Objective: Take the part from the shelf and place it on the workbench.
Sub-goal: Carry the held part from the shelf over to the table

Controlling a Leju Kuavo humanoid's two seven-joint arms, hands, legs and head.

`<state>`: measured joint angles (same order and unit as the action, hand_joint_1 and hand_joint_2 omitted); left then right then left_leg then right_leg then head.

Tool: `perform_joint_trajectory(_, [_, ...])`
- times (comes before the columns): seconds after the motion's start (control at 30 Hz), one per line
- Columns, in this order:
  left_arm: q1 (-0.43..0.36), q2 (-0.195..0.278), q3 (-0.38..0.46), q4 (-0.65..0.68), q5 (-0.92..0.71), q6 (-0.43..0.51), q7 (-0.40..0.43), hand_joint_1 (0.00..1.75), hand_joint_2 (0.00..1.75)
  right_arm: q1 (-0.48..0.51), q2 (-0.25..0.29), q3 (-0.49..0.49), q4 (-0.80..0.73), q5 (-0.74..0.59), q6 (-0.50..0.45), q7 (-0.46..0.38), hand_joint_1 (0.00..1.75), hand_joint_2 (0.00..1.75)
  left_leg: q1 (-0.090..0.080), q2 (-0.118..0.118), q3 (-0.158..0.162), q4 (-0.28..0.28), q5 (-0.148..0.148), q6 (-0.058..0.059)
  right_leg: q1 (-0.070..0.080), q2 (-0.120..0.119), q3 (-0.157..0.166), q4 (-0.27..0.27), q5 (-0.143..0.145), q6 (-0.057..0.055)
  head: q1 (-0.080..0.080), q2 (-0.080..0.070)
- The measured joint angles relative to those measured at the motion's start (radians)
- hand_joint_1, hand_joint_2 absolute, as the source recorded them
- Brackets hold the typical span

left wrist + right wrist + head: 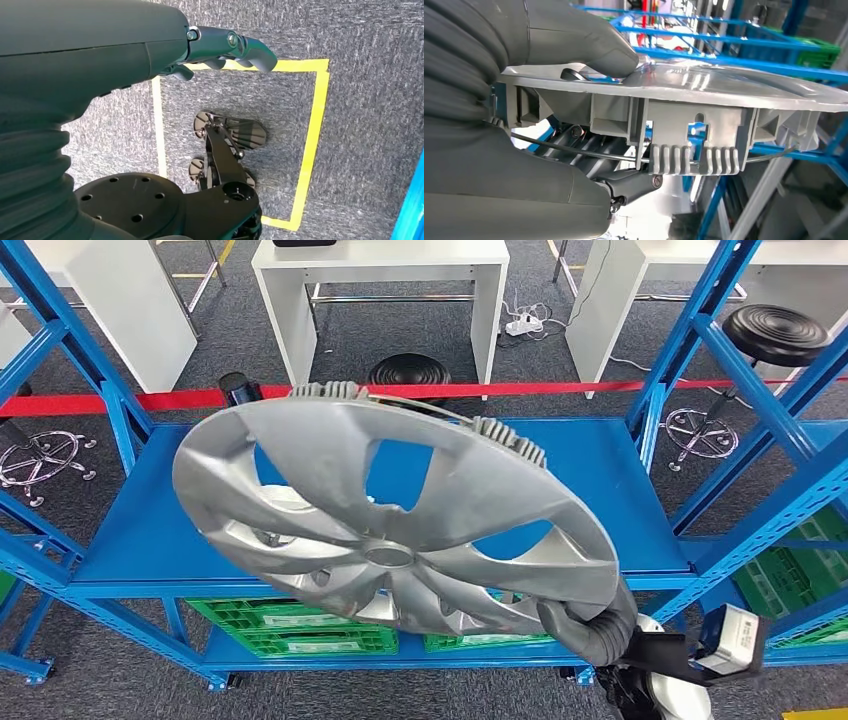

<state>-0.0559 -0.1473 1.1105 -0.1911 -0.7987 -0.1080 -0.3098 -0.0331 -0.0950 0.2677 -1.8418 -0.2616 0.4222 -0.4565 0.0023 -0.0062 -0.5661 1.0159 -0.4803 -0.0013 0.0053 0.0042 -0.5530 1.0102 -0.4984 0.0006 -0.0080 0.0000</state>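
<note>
Part lifted clear of shelf; carry to workbench pending.

R hand point(592, 628) grips the wheel cover point(390, 520) at its near rim, thumb point(589, 45) on the face, fingers under; cover is held tilted above the blue shelf point(620, 480), not touching it; edge grip likely chosen because the rim is the one graspable lip; L hand point(225, 47) hangs over the floor, fingers curled, holding nothing; 2nd cover lies on the shelf behind.
</note>
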Motion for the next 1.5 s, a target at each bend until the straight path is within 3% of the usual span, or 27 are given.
perform_joint_trajectory(0.33, [-0.003, 0.001, 0.014, 0.000, 0.014, -0.001, -0.002, 0.00, 1.75, -0.040, -0.044, 0.053, 0.024, -0.057, 0.054, -0.006, 1.75, 1.75, -0.005, 0.000, 0.000, 0.002, -0.002, 0.003, -0.006, 0.000, 0.000, -0.001, 0.001, 0.003, 0.000, 0.000])
perform_joint_trajectory(0.53, [-0.004, 0.001, 0.015, 0.000, 0.013, 0.008, -0.001, 0.00, 1.75, -0.051, -0.051, 0.073, 0.025, -0.080, 0.080, -0.012, 1.75, 1.75, -0.007, 0.001, 0.003, -0.005, 0.004, 0.018, -0.011, 0.000, 0.000, 0.001, 0.000, 0.017, 0.000, 0.000])
perform_joint_trajectory(0.6, [-0.005, 0.001, 0.015, -0.001, 0.012, 0.011, -0.001, 0.00, 1.75, -0.058, -0.055, 0.078, 0.024, -0.088, 0.087, -0.015, 1.75, 1.75, 0.000, 0.004, 0.005, -0.016, 0.013, 0.026, -0.011, 0.000, -0.022, 0.054, -0.038, 0.024, 0.003, 0.000])
perform_joint_trajectory(0.67, [-0.006, 0.002, 0.015, -0.001, 0.009, 0.014, 0.001, 0.00, 1.75, -0.067, -0.062, 0.082, 0.025, -0.099, 0.095, -0.016, 1.75, 1.75, 0.003, 0.006, 0.003, -0.018, 0.015, 0.029, -0.016, 0.000, -0.080, 0.180, -0.106, 0.032, 0.008, 0.000])
perform_joint_trajectory(0.7, [-0.006, 0.002, 0.015, -0.001, 0.006, 0.015, 0.002, 0.00, 1.75, -0.071, -0.065, 0.084, 0.025, -0.108, 0.098, -0.016, 1.75, 1.75, 0.004, 0.007, 0.002, -0.017, 0.016, 0.029, -0.020, 0.000, -0.109, 0.244, -0.130, 0.036, 0.009, 0.000])
perform_joint_trajectory(0.73, [-0.006, 0.003, 0.015, -0.001, 0.002, 0.015, 0.003, 0.00, 1.75, -0.075, -0.069, 0.085, 0.025, -0.118, 0.101, -0.015, 1.75, 1.75, 0.005, 0.007, 0.000, -0.016, 0.016, 0.028, -0.023, 0.000, -0.125, 0.280, -0.136, 0.040, 0.009, 0.000])
perform_joint_trajectory(0.77, [-0.006, 0.003, 0.015, -0.001, -0.001, 0.016, 0.004, 0.00, 1.75, -0.079, -0.072, 0.086, 0.025, -0.127, 0.102, -0.013, 1.75, 1.75, 0.007, 0.007, -0.002, -0.014, 0.017, 0.026, -0.026, 0.000, -0.122, 0.279, -0.122, 0.043, 0.010, 0.000])
perform_joint_trajectory(0.8, [-0.006, 0.004, 0.015, -0.001, -0.004, 0.018, 0.005, 0.00, 1.75, -0.083, -0.073, 0.087, 0.025, -0.137, 0.102, -0.012, 1.75, 1.75, 0.010, 0.007, -0.003, -0.011, 0.017, 0.022, -0.030, -0.001, -0.099, 0.237, -0.092, 0.046, 0.010, 0.000])
perform_joint_trajectory(0.87, [-0.007, 0.007, 0.015, -0.002, -0.008, 0.022, 0.005, 0.00, 1.75, -0.093, -0.075, 0.088, 0.025, -0.149, 0.100, -0.011, 1.75, 1.75, 0.015, 0.005, -0.007, -0.003, 0.015, 0.009, -0.035, -0.001, -0.025, 0.100, -0.033, 0.050, 0.012, 0.000])
perform_joint_trajectory(0.93, [-0.008, 0.011, 0.015, -0.003, -0.012, 0.026, 0.004, 0.00, 1.75, -0.100, -0.076, 0.088, 0.025, -0.158, 0.098, -0.013, 1.75, 1.75, 0.016, 0.002, -0.013, 0.005, 0.015, -0.009, -0.032, 0.004, 0.011, 0.027, -0.014, 0.039, 0.014, 0.000])
perform_joint_trajectory(1.07, [-0.010, 0.020, 0.015, -0.004, -0.017, 0.033, 0.002, 0.00, 1.75, -0.110, -0.074, 0.088, 0.026, -0.162, 0.098, -0.027, 1.75, 1.75, 0.019, 0.000, -0.027, 0.017, 0.010, -0.041, -0.028, 0.008, -0.006, 0.021, -0.007, -0.004, 0.010, 0.000])
perform_joint_trajectory(1.13, [-0.011, 0.023, 0.015, -0.004, -0.016, 0.033, -0.002, 0.00, 1.75, -0.112, -0.071, 0.088, 0.026, -0.159, 0.100, -0.035, 1.75, 1.75, 0.020, 0.001, -0.057, 0.095, -0.052, -0.047, -0.028, 0.004, -0.017, 0.019, 0.004, -0.019, 0.005, 0.000])
perform_joint_trajectory(1.2, [-0.012, 0.027, 0.015, -0.004, -0.015, 0.033, -0.003, 0.00, 1.75, -0.112, -0.066, 0.089, 0.026, -0.158, 0.102, -0.039, 1.75, 1.75, 0.019, 0.002, -0.104, 0.225, -0.129, -0.050, -0.023, 0.002, -0.031, 0.020, 0.014, -0.025, 0.000, 0.000])
perform_joint_trajectory(1.23, [-0.012, 0.030, 0.015, -0.004, -0.014, 0.033, -0.003, 0.00, 1.75, -0.112, -0.065, 0.089, 0.026, -0.157, 0.104, -0.039, 1.75, 1.75, 0.019, 0.002, -0.115, 0.269, -0.147, -0.050, -0.020, 0.001, -0.038, 0.021, 0.019, -0.027, -0.002, 0.000])
perform_joint_trajectory(1.27, [-0.012, 0.033, 0.015, -0.004, -0.014, 0.033, -0.004, 0.00, 1.75, -0.112, -0.064, 0.089, 0.026, -0.155, 0.107, -0.037, 1.75, 1.75, 0.018, 0.002, -0.111, 0.280, -0.146, -0.048, -0.017, 0.001, -0.045, 0.022, 0.024, -0.028, -0.003, 0.000])
perform_joint_trajectory(1.3, [-0.012, 0.035, 0.015, -0.004, -0.014, 0.033, -0.004, 0.00, 1.75, -0.112, -0.063, 0.089, 0.026, -0.153, 0.112, -0.035, 1.75, 1.75, 0.016, 0.002, -0.086, 0.250, -0.127, -0.043, -0.015, 0.001, -0.051, 0.023, 0.028, -0.027, -0.003, 0.000])
perform_joint_trajectory(1.4, [-0.015, 0.042, 0.015, -0.005, -0.014, 0.035, -0.005, 0.00, 1.75, -0.113, -0.060, 0.089, 0.026, -0.141, 0.125, -0.027, 1.75, 1.75, 0.006, 0.002, 0.037, 0.053, -0.061, -0.023, -0.010, 0.001, -0.060, 0.024, 0.041, -0.020, -0.004, 0.000])
perform_joint_trajectory(1.43, [-0.015, 0.044, 0.015, -0.005, -0.014, 0.036, -0.006, 0.00, 1.75, -0.114, -0.059, 0.088, 0.026, -0.138, 0.127, -0.025, 1.75, 1.75, 0.002, 0.002, 0.057, 0.014, -0.052, -0.017, -0.010, 0.000, -0.062, 0.024, 0.045, -0.015, -0.004, 0.000])
perform_joint_trajectory(1.5, [-0.016, 0.046, 0.015, -0.005, -0.015, 0.036, -0.006, 0.00, 1.75, -0.116, -0.058, 0.088, 0.026, -0.135, 0.131, -0.023, 1.75, 1.75, -0.004, 0.002, 0.055, 0.000, -0.042, -0.007, -0.011, 0.000, -0.063, 0.020, 0.056, -0.002, -0.005, 0.000])
